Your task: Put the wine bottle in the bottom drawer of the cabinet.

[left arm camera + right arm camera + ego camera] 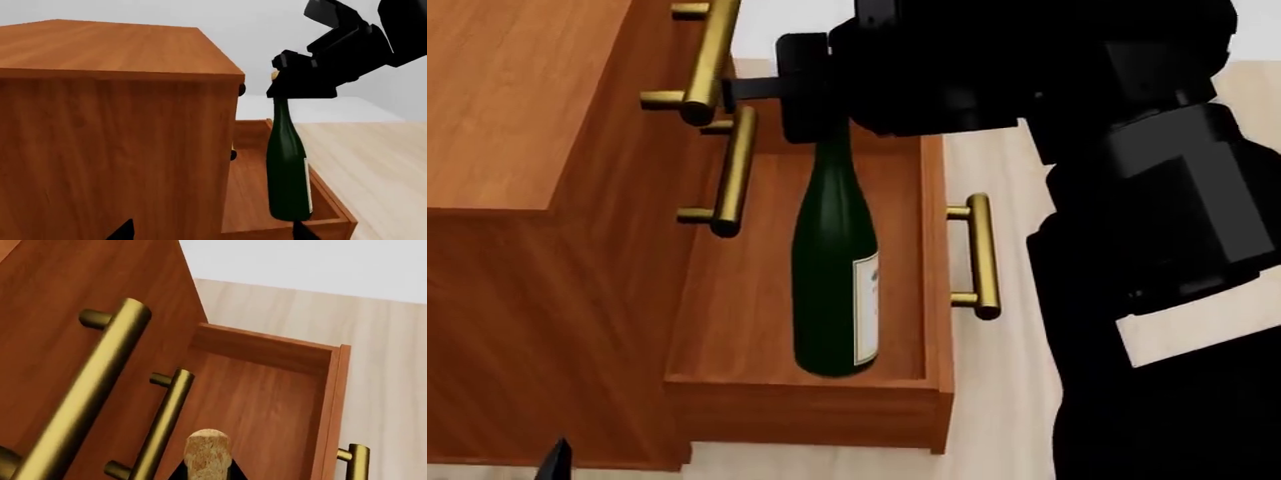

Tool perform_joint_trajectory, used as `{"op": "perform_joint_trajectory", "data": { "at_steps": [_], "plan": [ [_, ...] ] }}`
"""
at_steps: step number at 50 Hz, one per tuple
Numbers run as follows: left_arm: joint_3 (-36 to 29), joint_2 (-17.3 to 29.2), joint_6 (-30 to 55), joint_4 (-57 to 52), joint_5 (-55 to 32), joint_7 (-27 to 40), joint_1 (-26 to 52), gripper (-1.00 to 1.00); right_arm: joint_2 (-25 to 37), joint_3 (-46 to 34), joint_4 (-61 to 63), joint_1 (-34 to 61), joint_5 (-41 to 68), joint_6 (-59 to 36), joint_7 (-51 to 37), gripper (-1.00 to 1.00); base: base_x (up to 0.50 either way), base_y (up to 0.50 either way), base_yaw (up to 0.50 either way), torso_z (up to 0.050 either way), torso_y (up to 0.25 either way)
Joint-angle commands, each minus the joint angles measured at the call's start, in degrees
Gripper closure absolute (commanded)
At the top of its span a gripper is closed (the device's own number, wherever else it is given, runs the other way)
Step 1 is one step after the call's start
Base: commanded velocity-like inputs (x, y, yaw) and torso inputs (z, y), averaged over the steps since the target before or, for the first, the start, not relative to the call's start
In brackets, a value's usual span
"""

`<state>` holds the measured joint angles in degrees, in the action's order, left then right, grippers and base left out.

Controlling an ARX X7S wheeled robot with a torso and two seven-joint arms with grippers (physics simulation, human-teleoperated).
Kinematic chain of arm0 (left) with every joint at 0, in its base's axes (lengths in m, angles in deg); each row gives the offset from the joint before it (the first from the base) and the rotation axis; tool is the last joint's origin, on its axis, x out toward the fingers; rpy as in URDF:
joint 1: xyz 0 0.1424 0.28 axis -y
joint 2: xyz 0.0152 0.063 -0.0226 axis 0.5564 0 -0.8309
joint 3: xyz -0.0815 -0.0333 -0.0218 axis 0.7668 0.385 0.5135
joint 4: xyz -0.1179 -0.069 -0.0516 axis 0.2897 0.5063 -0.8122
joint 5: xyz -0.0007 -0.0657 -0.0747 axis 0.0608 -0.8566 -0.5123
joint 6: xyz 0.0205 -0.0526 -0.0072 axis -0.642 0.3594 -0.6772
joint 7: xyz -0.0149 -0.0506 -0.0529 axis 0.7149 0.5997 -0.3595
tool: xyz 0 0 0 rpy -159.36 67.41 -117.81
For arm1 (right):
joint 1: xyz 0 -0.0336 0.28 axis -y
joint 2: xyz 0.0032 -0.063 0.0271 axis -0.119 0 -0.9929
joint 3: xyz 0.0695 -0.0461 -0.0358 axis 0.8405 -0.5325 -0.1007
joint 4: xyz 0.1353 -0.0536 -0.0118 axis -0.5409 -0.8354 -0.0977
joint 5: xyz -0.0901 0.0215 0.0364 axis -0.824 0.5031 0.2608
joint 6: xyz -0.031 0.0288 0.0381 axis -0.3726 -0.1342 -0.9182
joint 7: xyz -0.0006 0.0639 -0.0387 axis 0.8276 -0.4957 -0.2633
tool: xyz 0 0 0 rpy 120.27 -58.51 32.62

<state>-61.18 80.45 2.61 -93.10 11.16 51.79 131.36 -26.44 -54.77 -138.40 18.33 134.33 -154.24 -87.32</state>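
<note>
The dark green wine bottle (831,270) is held upright just over the pulled-out bottom drawer (734,300) of the reddish-brown cabinet (507,130). My right gripper (814,100) is shut on its neck just below the cork (207,452). In the left wrist view the wine bottle (285,170) shows near one end of the bottom drawer (247,190). My left gripper (210,232) is open beside the cabinet's side wall (113,150), holding nothing; only its fingertips (123,231) show.
Two brass handles (710,60) (737,170) of the upper drawers jut out over the open drawer, close to the bottle's neck. The drawer's own brass handle (981,255) faces my right arm (1148,200). A pale wood tabletop (380,165) lies around.
</note>
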Motion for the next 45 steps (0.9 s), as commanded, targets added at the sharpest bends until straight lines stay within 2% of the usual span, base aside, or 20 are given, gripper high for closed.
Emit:
{"op": "perform_joint_trajectory", "data": {
  "at_steps": [1, 24, 45],
  "plan": [
    [0.54, 0.01, 0.31, 0.00, 0.11, 0.00, -0.87, -1.00, -0.62, -2.27, -1.93, -0.46, 0.43, 0.54, 2.32, 1.00, 0.00, 0.00, 0.00, 0.000, -0.152],
    [0.21, -0.11, 0.05, 0.00, 0.11, 0.00, -0.26, -1.00, -2.31, -4.16, -7.10, -1.56, -1.50, 3.83, 6.24, 1.00, 0.00, 0.00, 0.00, 0.000, -0.141],
    [0.50, -0.34, 0.28, 0.00, -0.18, 0.00, -0.11, -1.00, -5.21, -6.25, -13.97, -0.28, -3.60, 7.33, 10.37, 1.00, 0.00, 0.00, 0.00, 0.000, -0.013]
  ]
}}
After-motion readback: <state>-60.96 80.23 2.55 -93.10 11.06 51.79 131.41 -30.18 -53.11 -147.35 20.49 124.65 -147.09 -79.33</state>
